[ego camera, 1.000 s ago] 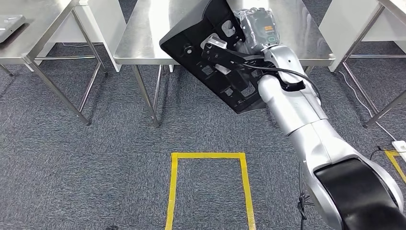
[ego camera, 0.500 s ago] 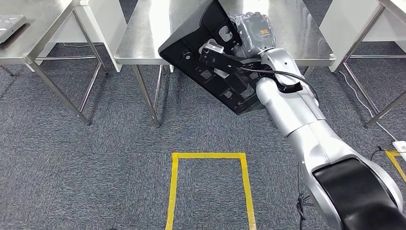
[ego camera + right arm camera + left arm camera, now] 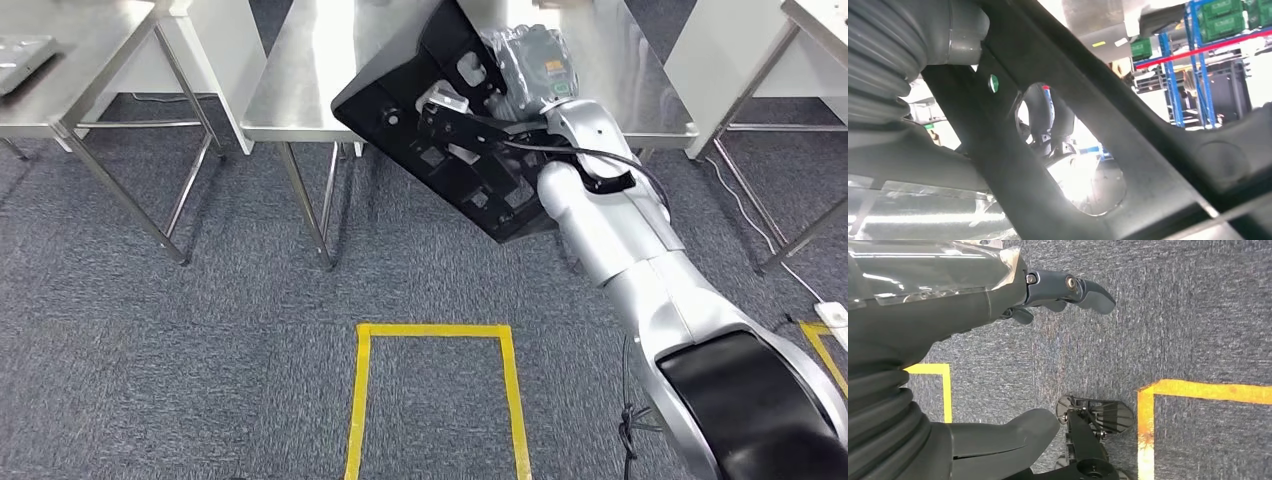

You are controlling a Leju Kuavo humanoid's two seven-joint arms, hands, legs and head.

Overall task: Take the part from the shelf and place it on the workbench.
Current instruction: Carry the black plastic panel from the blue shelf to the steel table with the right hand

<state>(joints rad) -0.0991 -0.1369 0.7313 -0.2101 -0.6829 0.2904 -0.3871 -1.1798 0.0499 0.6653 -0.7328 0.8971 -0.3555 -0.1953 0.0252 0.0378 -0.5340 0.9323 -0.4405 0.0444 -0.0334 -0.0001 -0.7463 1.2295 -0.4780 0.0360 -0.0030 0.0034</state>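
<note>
The part (image 3: pixel 440 130) is a large flat black plastic panel with several cut-outs. My right hand (image 3: pixel 530 62) grips it by its far edge and holds it tilted in the air. Its upper end hangs over the front of the steel workbench (image 3: pixel 300 80) and its lower end sticks out past the bench edge above the carpet. In the right wrist view the panel (image 3: pixel 1158 150) crosses close in front of the camera, and dark fingers (image 3: pixel 1048 117) show through one of its holes. My left hand (image 3: pixel 948 305) hangs over the carpet with fingers (image 3: pixel 1088 290) apart, holding nothing.
A second steel table (image 3: pixel 60 50) stands at the left and another table frame (image 3: pixel 790 200) at the right. White cabinets (image 3: pixel 225 40) flank the workbench. A yellow tape rectangle (image 3: pixel 435 330) marks the grey carpet in front of me.
My right arm has held the black panel in about the same place over the workbench. The panel's tilt is about the same.
</note>
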